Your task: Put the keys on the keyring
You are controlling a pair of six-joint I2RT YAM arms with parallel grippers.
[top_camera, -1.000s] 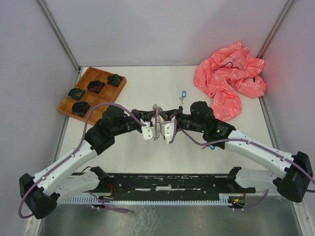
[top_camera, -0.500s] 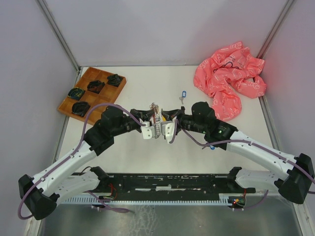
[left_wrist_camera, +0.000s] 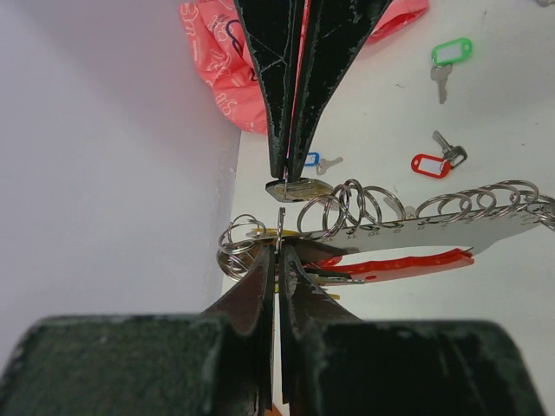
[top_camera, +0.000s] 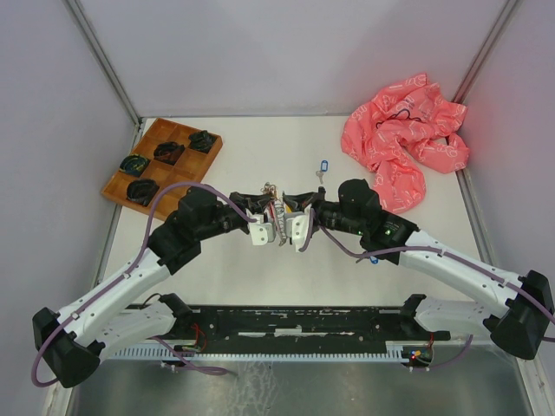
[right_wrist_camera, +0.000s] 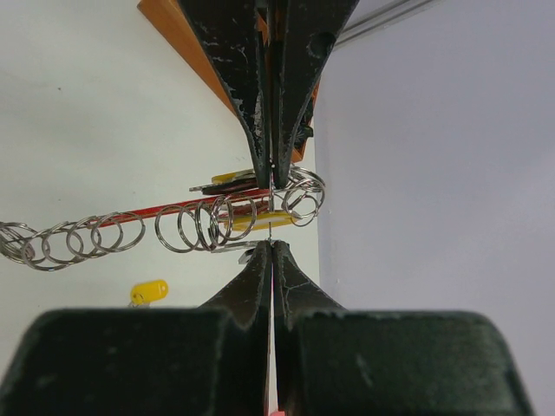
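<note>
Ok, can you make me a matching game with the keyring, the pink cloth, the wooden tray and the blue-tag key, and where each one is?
1 keyring
2 pink cloth
3 wooden tray
4 blue-tagged key

A far left of the table
B alone on the table, middle back
C in the air between the left hand and right hand
D far right corner

Pairs: 1-C, 2-D, 3-A, 4-B

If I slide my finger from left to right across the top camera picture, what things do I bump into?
Wooden tray → keyring → blue-tagged key → pink cloth.
</note>
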